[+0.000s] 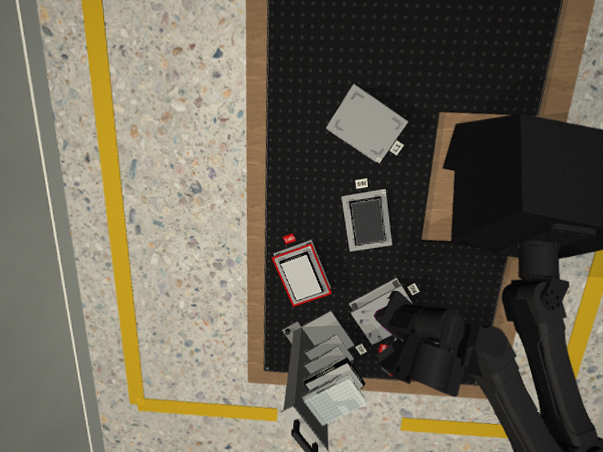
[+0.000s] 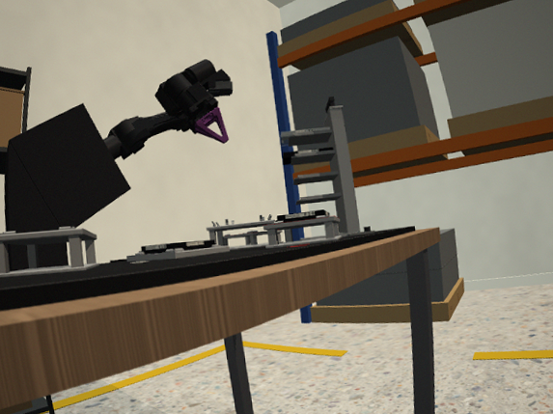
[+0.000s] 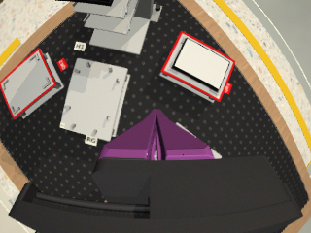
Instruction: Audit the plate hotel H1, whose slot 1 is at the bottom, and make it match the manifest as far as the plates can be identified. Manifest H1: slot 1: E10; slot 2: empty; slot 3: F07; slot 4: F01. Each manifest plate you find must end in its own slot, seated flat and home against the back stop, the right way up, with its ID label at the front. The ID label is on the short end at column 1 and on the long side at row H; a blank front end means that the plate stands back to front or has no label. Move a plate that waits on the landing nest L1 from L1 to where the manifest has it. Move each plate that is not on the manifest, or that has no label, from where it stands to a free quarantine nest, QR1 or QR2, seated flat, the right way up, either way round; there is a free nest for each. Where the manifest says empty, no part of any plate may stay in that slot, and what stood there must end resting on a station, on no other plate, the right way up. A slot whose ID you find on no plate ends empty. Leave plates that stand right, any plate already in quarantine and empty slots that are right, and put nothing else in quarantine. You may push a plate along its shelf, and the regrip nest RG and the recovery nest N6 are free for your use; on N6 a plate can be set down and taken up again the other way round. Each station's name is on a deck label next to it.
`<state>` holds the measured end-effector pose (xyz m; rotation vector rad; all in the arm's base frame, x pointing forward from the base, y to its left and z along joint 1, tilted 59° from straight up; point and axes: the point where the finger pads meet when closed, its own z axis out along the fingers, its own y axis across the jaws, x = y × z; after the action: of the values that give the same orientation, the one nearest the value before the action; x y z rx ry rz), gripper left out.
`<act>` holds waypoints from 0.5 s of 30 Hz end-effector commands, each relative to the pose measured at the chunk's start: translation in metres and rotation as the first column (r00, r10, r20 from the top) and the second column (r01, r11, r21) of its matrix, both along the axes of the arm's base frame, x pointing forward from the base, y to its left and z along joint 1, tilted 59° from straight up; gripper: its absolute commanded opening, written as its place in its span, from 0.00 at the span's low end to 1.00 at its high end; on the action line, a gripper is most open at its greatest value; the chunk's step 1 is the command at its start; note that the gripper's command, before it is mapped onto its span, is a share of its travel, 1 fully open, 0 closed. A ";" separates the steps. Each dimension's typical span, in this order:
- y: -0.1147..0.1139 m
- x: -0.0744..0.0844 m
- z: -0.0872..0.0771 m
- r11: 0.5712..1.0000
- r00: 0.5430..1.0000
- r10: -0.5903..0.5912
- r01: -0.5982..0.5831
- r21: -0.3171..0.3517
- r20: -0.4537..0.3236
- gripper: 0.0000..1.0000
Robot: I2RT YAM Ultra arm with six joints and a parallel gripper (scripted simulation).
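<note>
The plate hotel H1 (image 2: 342, 168) stands ahead of the gripper (image 2: 220, 132), its four shelves stacked on a grey post. In the exterior view, a pale plate sits on the top shelf and a dark one on the shelf below it; the lower two look bare. From above, a pale gridded plate (image 1: 334, 399) fills the top shelf.

Below and ahead to one side of the gripper, a red-framed quarantine nest (image 3: 197, 65) holds a white plate. On the other side a second red-framed nest (image 3: 27, 84) looks unoccupied. Almost directly beneath lies a grey regrip nest (image 3: 96, 99). Farther behind, another nest carries a dark plate (image 1: 368, 221).

The purple fingers are pressed fully together, holding nothing.

The arm reaches forward, wrist tipped down, well above the deck. This seems a survey pose. To do it well, likely descend to shelf height and read each front label before choosing a plate.
</note>
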<state>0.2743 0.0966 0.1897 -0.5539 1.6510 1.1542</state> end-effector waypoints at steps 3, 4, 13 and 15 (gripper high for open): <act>-0.037 0.011 -0.061 0.973 0.977 0.158 -0.130 -0.188 0.145 0.00; -0.037 0.011 -0.061 0.973 0.977 0.158 -0.130 -0.188 0.145 0.00; -0.037 0.011 -0.061 0.973 0.977 0.158 -0.130 -0.188 0.145 0.00; -0.036 0.010 -0.062 0.973 0.977 0.158 -0.130 -0.188 0.145 0.00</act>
<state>0.2743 0.0966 0.1897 -0.5539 1.6510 1.1542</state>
